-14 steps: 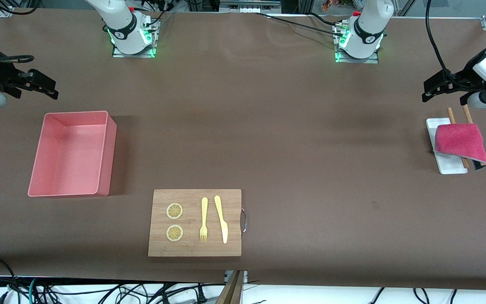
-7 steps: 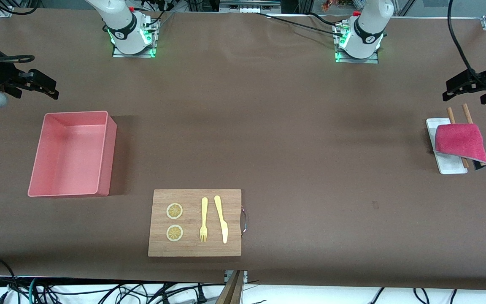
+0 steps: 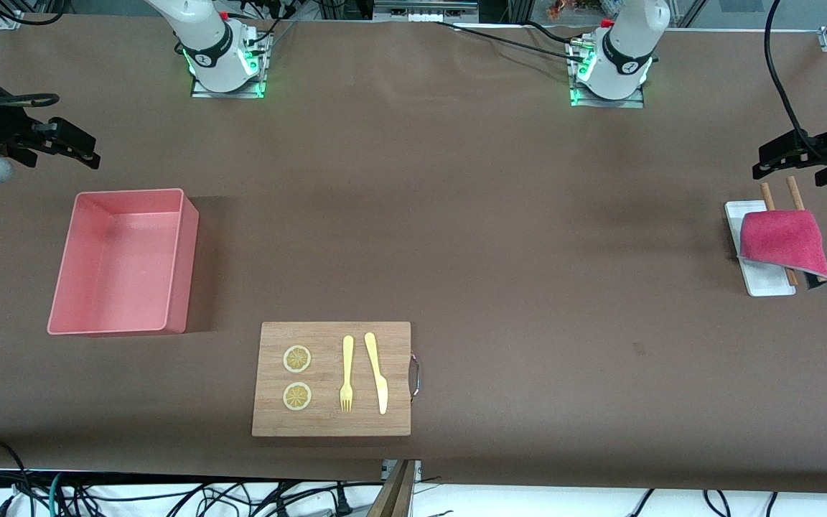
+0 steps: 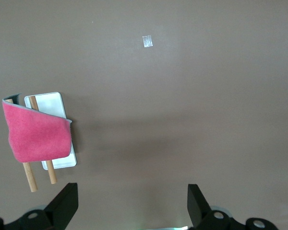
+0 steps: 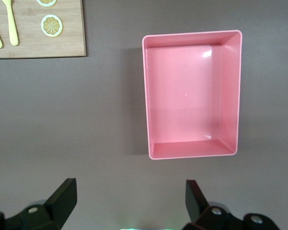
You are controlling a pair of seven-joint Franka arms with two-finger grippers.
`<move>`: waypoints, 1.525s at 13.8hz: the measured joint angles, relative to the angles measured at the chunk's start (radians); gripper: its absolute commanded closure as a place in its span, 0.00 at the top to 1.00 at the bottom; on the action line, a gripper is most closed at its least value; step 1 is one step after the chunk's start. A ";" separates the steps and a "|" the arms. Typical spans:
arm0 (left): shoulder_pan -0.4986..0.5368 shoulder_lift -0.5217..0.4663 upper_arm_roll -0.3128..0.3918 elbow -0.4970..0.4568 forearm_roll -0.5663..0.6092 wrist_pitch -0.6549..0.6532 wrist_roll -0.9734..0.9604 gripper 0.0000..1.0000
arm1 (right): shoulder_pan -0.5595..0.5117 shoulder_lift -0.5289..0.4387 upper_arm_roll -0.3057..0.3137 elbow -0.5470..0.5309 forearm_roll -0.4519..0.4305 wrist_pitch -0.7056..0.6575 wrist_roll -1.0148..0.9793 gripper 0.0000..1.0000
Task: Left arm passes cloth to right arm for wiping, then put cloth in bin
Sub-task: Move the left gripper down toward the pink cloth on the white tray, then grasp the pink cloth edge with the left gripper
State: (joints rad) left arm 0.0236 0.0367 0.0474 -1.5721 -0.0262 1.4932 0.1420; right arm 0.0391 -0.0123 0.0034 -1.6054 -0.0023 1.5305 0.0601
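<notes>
The crimson-pink cloth (image 3: 783, 240) (image 4: 38, 136) lies draped over two wooden sticks (image 3: 767, 194) (image 4: 29, 177) and a small white tray (image 3: 765, 281) (image 4: 50, 103) at the left arm's end of the table. A strip of its grey backing shows along one edge. My left gripper (image 3: 787, 171) (image 4: 132, 191) hangs open over the bare table by the sticks' free ends, off to one side of the cloth. The salmon-pink bin (image 3: 182, 266) (image 5: 230, 91) stands empty at the right arm's end. My right gripper (image 3: 62, 159) (image 5: 129, 187) waits open over the table beside the bin.
A wooden cutting board (image 3: 331, 424) (image 5: 38, 45) with a metal handle lies near the front camera. It carries two lemon slices (image 3: 297, 359), a yellow fork (image 3: 347, 373) and a yellow knife (image 3: 376, 370). A small tape mark (image 4: 147, 41) is on the brown table.
My left gripper has moved toward the left arm's end of the table, nearer the sticks' ends. The right arm, cloth and bin have not moved.
</notes>
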 measured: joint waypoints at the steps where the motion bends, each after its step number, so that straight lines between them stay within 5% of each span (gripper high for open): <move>1: -0.001 0.003 0.000 0.000 -0.006 0.000 0.000 1.00 | 0.000 0.000 0.000 0.000 0.000 0.000 0.000 1.00; 8: -0.010 0.017 -0.018 -0.001 -0.011 -0.066 0.000 1.00 | 0.000 0.000 0.000 0.000 0.000 0.000 0.000 1.00; 14: 0.017 0.152 -0.001 0.009 -0.010 -0.099 0.023 1.00 | 0.000 0.000 0.000 0.000 0.000 0.000 0.000 1.00; 21: 0.244 0.398 0.015 0.200 -0.010 -0.078 0.592 1.00 | 0.000 0.000 -0.001 0.000 0.000 -0.001 0.000 1.00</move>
State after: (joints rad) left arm 0.2677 0.4348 0.0623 -1.3724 -0.0367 1.4156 0.7339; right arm 0.0390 -0.0122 0.0027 -1.6055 -0.0022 1.5294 0.0601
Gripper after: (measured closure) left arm 0.000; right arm 0.000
